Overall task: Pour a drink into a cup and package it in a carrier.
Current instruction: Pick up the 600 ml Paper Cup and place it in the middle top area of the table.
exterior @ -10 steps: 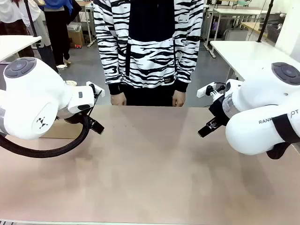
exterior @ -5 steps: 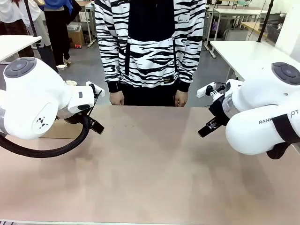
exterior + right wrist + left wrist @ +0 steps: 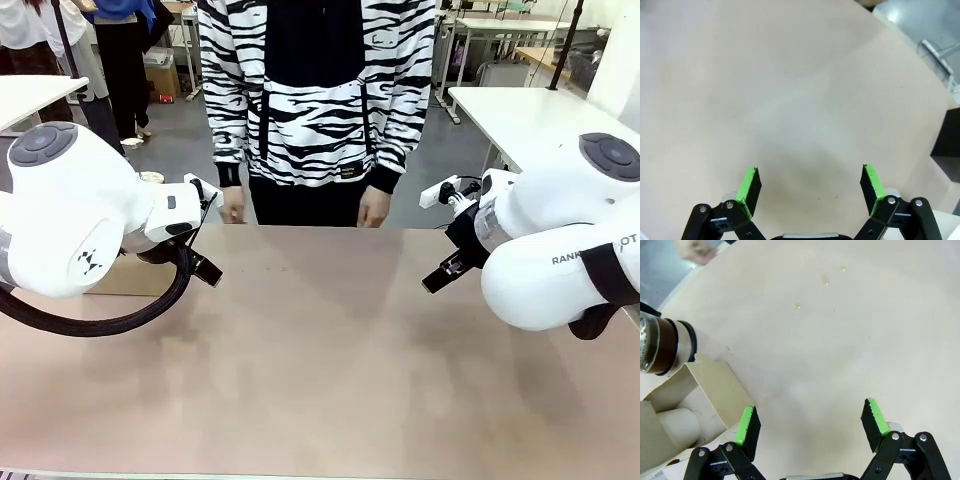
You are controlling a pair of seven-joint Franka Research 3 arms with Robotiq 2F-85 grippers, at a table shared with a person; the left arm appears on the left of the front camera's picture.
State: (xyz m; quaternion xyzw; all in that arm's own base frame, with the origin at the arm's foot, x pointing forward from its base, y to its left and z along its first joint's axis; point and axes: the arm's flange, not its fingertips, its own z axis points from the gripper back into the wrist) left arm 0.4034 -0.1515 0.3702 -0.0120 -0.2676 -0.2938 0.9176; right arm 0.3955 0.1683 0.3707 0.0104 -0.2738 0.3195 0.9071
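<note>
Beyond the table [image 3: 320, 360], the person [image 3: 300, 120] has shifted left — carrier [image 3: 715, 385] unmoved.

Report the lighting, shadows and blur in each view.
Front view: even, soft light, faint shadows on the table, sharp throughout. Left wrist view: tabletop washed pale, the person's hand at the top edge blurred. Right wrist view: a diffuse shadow on the table ahead of the right gripper, no glare.
</note>
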